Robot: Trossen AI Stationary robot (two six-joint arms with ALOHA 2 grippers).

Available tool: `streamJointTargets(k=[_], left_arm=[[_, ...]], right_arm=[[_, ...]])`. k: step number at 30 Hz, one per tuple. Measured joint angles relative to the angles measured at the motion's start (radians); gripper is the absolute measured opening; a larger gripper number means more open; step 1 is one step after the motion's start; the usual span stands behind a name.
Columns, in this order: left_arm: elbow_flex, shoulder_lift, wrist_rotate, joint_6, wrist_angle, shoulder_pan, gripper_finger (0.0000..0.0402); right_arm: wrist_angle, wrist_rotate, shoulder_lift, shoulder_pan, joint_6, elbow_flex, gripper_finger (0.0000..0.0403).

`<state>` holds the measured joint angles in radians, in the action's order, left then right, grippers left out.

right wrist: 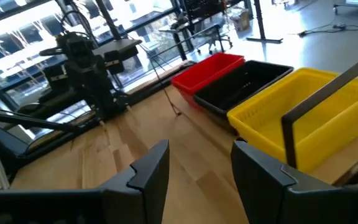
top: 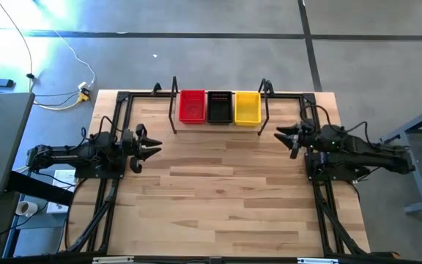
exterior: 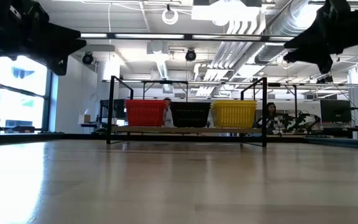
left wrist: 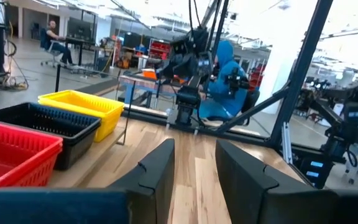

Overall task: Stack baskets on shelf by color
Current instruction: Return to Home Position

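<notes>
Red [top: 192, 106], black [top: 220, 107] and yellow [top: 247, 108] baskets stand side by side on the shelf [top: 219, 125] at the table's far edge, between its black wire end frames. In the low view they show as red [exterior: 145, 113], black [exterior: 190, 114] and yellow [exterior: 234, 114] baskets resting on the plank. My left gripper [top: 151, 144] hovers open at the table's left side, pointing right. My right gripper [top: 284, 136] hovers open at the table's right side, pointing left. Nothing is between the fingers of either [left wrist: 194, 174] [right wrist: 201, 171].
The wooden tabletop [top: 226, 198] stretches bare between the two arms and toward the near edge. Black rails [top: 108, 191] run along its left and right sides. A person in a blue hood [left wrist: 222, 81] sits beyond the table behind the right arm.
</notes>
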<state>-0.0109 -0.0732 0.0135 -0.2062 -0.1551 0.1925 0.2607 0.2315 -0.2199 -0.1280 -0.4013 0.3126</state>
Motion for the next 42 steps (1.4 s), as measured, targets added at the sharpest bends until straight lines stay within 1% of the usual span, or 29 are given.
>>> streamJointTargets(k=[3, 7, 10, 13, 17, 21, 27, 34, 42], left_arm=[[0.0, 0.01, 0.0, -0.002, -0.002, 0.0, 0.0098], [-0.001, 0.009, 0.001, -0.055, 0.002, 0.0, 0.0086], [-0.001, 0.009, 0.001, -0.11, 0.009, 0.0, 0.0083], [-0.001, 0.009, 0.001, -0.13, 0.012, 0.0, 0.0083], [-0.001, 0.009, 0.0, -0.148, 0.064, 0.001, 0.0083], [-0.001, 0.009, -0.018, -0.223, 0.141, 0.002, 0.0083], [-0.001, 0.009, -0.021, -0.227, 0.146, 0.002, 0.0081], [-0.001, 0.007, -0.036, -0.142, 0.146, 0.002, 0.008], [-0.002, -0.039, -0.044, -0.069, 0.145, 0.005, 0.0082]], right_arm=[[-0.079, -0.021, 0.004, 0.0, 0.006, -0.057, 0.0158], [-0.186, -0.026, 0.006, 0.0, 0.014, -0.145, 0.0158], [-0.283, -0.026, 0.006, 0.0, 0.023, -0.203, 0.0158], [-0.34, -0.033, 0.006, 0.0, 0.038, -0.244, 0.0158], [-0.343, -0.042, 0.006, 0.0, 0.044, -0.27, 0.0158], [-0.346, -0.047, 0.006, 0.0, 0.043, -0.291, 0.0158], [-0.345, -0.051, 0.006, 0.0, 0.034, -0.303, 0.0158], [-0.307, -0.046, 0.001, 0.0, 0.035, -0.303, 0.0158], [-0.307, -0.048, -0.008, 0.0, 0.138, -0.303, 0.0158]])
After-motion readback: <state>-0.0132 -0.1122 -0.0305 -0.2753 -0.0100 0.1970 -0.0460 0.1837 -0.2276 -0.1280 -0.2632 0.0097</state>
